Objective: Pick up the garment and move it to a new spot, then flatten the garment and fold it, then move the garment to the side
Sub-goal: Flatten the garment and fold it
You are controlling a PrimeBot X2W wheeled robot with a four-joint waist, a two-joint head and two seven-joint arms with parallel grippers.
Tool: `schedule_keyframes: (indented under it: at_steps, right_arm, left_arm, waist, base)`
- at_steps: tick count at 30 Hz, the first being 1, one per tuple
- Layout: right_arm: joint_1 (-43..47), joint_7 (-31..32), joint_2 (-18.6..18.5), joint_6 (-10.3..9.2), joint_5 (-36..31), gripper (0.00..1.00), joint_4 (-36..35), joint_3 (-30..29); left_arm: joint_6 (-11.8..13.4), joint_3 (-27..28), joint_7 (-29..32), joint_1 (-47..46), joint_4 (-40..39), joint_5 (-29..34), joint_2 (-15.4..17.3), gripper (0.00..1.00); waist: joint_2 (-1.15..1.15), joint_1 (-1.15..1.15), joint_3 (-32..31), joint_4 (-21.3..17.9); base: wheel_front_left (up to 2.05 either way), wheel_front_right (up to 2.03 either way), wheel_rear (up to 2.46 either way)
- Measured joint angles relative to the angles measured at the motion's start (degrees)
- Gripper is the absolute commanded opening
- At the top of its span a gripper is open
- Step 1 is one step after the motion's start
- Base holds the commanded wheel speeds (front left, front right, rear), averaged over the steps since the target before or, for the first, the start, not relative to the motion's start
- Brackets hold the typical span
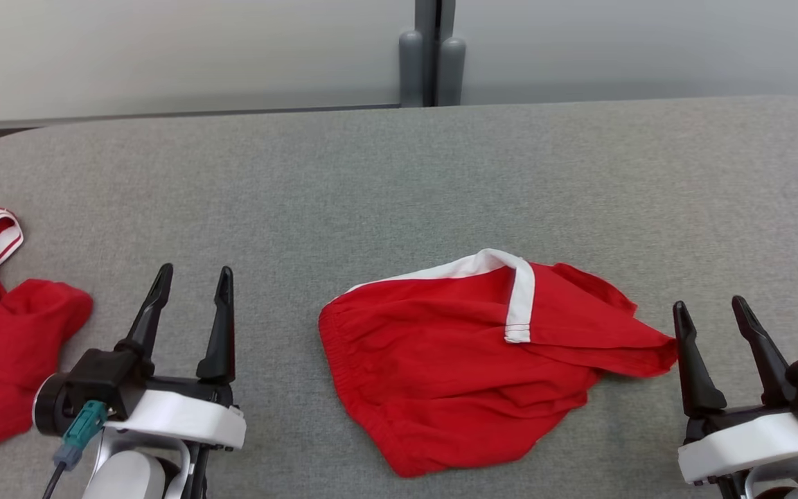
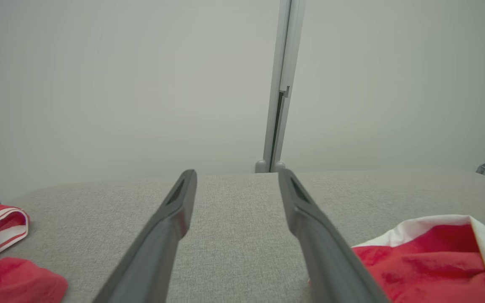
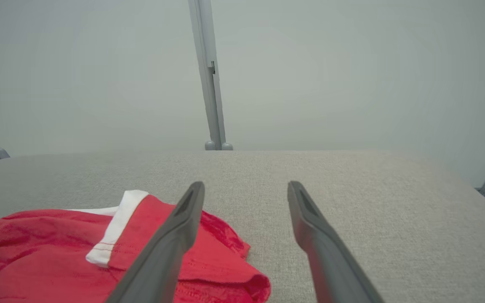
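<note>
This looks like a robotics lab or test room rather than a home. The bench is a broad slab with rounded corners, covered all over in plain grey fabric, a padded work surface more than a household table. At its far edge stands a grey post (two rounded feet at its base), and on either side of the post run plain pale wall panels, evenly lit. In front of the post a red garment lies on the fabric. Well to the left of the post lies a second red garment with striped trim.
</note>
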Motion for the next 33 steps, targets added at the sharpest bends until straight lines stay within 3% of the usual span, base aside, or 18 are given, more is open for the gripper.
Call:
schedule_keyframes:
  at_steps: [10, 23, 33]
  right_arm:
    - [2.65, 1.56, -0.12, 0.00, -0.57, 1.00, -5.60, 2.25]
    - [2.97, 2.01, 0.52, 0.00, -0.58, 1.00, -6.08, 2.24]
    - [1.38, 2.26, 0.99, 0.00, -0.29, 1.00, -5.39, 4.11]
  left_arm:
    - [0.84, 0.12, 1.42, 3.84, 0.00, -0.58, 1.12, 1.00]
    - [1.22, -0.97, 3.07, 4.38, -0.54, -0.78, 1.57, 1.00]
    - [-3.80, -7.77, 18.81, -2.69, 9.84, -5.30, -2.35, 1.00]
  waist:
    - [0.00, 0.00, -3.37, -2.65]
    - [0.00, 0.00, -3.02, -3.05]
    - [0.00, 0.00, -1.17, -4.49]
  base:
    - [0.00, 0.00, 0.00]
    - [0.00, 0.00, 0.00]
    - [0.00, 0.00, 0.00]
